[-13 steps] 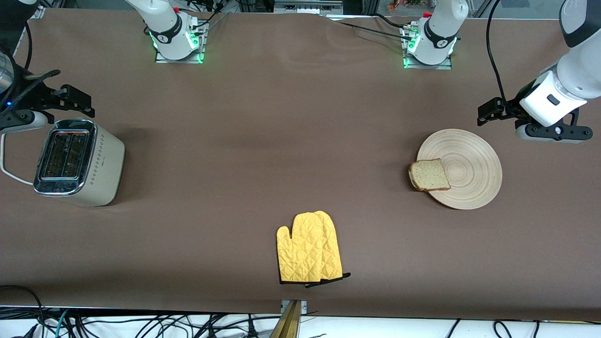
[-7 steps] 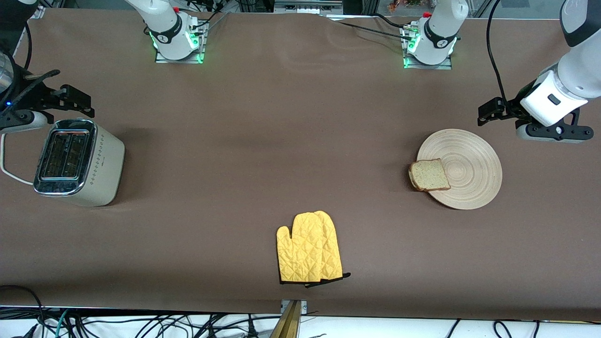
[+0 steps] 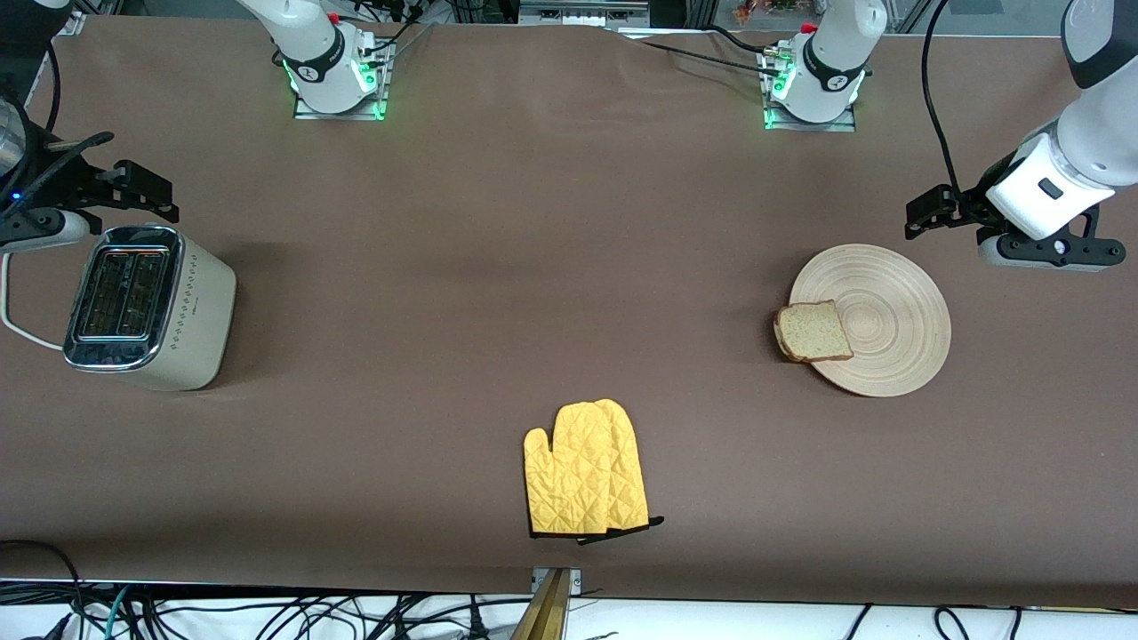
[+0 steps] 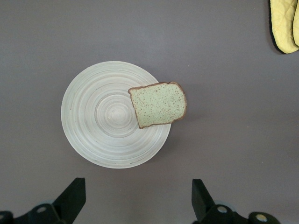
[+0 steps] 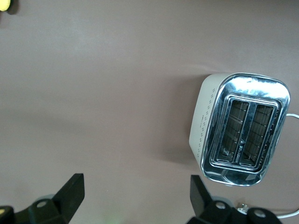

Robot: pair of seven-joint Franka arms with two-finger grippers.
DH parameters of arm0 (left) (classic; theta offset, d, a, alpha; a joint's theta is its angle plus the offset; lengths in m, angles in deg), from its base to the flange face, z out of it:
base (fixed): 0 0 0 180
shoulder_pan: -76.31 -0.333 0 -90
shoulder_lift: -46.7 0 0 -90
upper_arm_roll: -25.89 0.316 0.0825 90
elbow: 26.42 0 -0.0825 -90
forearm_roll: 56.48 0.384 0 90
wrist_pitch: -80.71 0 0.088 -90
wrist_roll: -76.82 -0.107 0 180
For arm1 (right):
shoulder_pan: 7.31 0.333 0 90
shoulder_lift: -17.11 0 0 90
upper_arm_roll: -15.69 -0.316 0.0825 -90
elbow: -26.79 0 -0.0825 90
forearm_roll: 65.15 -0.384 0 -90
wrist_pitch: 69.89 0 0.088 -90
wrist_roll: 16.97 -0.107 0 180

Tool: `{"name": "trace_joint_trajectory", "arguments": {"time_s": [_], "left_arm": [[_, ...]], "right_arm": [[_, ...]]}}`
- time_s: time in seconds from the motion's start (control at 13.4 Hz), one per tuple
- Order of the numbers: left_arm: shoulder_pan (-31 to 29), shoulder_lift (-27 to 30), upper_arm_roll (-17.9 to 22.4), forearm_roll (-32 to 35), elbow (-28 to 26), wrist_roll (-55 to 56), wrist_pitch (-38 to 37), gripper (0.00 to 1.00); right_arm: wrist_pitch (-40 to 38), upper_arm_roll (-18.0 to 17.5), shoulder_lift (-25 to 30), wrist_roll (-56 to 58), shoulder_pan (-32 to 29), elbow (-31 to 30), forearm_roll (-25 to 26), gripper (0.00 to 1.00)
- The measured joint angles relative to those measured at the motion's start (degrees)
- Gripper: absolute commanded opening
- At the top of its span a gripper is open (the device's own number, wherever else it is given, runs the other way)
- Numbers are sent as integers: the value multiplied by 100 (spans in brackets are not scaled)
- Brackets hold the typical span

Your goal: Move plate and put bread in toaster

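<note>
The round pale wood plate (image 3: 880, 320) lies on the brown table toward the left arm's end. The bread slice (image 3: 811, 332) lies on its rim, overhanging toward the table's middle. Both show in the left wrist view, plate (image 4: 100, 133) and bread (image 4: 159, 104). My left gripper (image 3: 1022, 244) is open and empty, up in the air beside the plate; in its wrist view (image 4: 138, 198) its fingers stand wide apart. The cream toaster (image 3: 147, 307) stands at the right arm's end, slots up (image 5: 243, 130). My right gripper (image 5: 135, 196) is open and empty, up beside the toaster.
A yellow oven mitt (image 3: 582, 471) lies near the table's front edge at the middle; its edge shows in the left wrist view (image 4: 284, 23). The toaster's white cord (image 3: 22, 333) runs off the table's end. Both arm bases stand along the table's back edge.
The left gripper has not moved in the front view. Nothing else has moved.
</note>
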Motion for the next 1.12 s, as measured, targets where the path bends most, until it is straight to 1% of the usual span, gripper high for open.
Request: {"name": "trace_joint_trajectory", "arguments": {"time_s": [0.22, 0.37, 0.45, 0.6, 0.89, 1.12], "left_arm": [[0, -117, 4, 0, 58, 0, 0, 100], [-76, -297, 65, 0, 61, 0, 0, 100], [-240, -418, 97, -37, 64, -23, 1, 100], [-647, -641, 139, -323, 73, -264, 4, 100], [-1445, -1104, 167, -811, 89, -1248, 4, 100], [-1834, -1560, 167, -1088, 95, -1819, 4, 100]], "right_arm": [[0, 0, 0, 0, 0, 0, 4, 100], [0, 1, 0, 0, -1, 0, 5, 100], [0, 2, 0, 0, -1, 0, 5, 100], [0, 2, 0, 0, -1, 0, 6, 100], [0, 3, 0, 0, -1, 1, 7, 100], [0, 3, 0, 0, -1, 2, 39, 100]]}}
